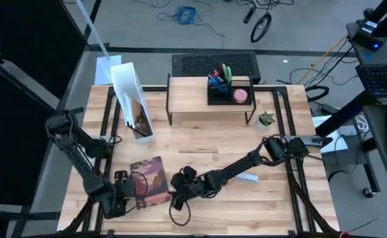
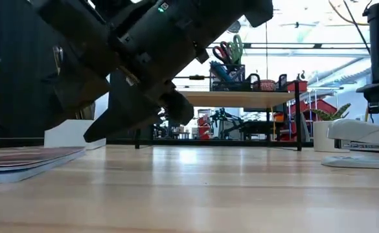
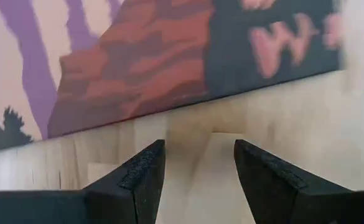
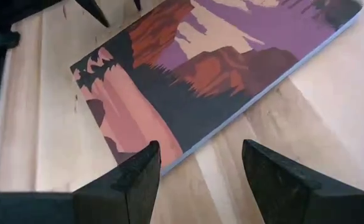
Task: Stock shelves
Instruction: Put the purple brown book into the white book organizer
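Shelves (image 1: 210, 102) at the counter's far edge, near its middle, long axis running left to right, light-wood top on thin black legs; carrying a black organizer tray (image 1: 229, 91) with scissors and pens. Beside its left end, a tall white file box (image 1: 132, 102); beside its right end, a small potted plant (image 1: 266, 119). Closer in, on the pale plank counter (image 1: 213, 152), a book (image 1: 150, 180) lying flat with a purple and red landscape cover. Left end effector (image 3: 197, 165) low beside the book's edge, fingers spread apart and holding nothing. Right end effector (image 4: 197, 165) just over the book's other side, likewise parted and empty. Grey floor with cables beyond the counter in the high view; a white stapler at the right and, only in the low view, a cluttered workshop behind the riser's legs.
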You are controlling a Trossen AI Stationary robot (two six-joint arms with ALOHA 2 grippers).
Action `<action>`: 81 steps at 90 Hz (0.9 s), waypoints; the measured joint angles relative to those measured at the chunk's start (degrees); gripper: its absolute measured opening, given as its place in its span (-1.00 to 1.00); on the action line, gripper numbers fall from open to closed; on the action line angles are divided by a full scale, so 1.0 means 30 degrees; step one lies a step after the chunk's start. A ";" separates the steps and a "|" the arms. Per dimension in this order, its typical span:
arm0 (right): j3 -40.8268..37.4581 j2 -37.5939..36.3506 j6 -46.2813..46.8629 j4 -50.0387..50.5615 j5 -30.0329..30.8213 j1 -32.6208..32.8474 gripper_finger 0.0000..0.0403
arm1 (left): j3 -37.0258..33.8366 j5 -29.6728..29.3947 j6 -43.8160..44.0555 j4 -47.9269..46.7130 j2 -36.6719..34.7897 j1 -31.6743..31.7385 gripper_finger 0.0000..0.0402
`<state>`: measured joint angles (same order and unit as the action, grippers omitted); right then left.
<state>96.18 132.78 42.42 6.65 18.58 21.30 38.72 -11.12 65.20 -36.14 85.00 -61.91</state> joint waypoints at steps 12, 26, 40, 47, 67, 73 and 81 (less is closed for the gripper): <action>-0.0005 0.0215 0.1467 -0.0034 -0.0954 -0.0579 0.02 | -0.0334 -0.0596 0.0084 0.0468 0.0346 -0.0067 -0.10; -0.0015 0.0266 0.2848 -0.0036 -0.2104 -0.1066 0.02 | -0.0378 -0.1559 -0.0514 0.0631 0.0463 -0.0096 -0.11; -0.0015 0.0279 0.3962 0.0015 -0.2336 -0.1567 0.02 | -0.0497 -0.3423 -0.1148 0.1077 0.0583 0.0042 -0.11; -0.0007 0.0451 0.4472 0.0006 -0.2746 -0.1797 0.02 | -0.0632 -0.3889 -0.1533 0.1533 0.0641 0.0092 -0.11; 0.0087 0.1046 0.5795 -0.0342 -0.3458 -0.1967 0.02 | -0.0888 -0.4177 -0.1984 0.2242 0.0645 0.0633 -0.11; 0.0086 0.1115 0.5934 -0.0316 -0.3481 -0.1974 0.02 | -0.0898 -0.4172 -0.2437 0.2492 0.0645 0.0845 -0.11; 0.0014 0.1157 0.5513 -0.0681 -0.3613 -0.1960 0.02 | -0.0917 -0.4105 -0.2961 0.2716 0.0645 0.1163 -0.11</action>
<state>96.22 136.25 58.96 4.61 7.74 15.42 35.97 -23.43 56.31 -28.00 86.94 -58.42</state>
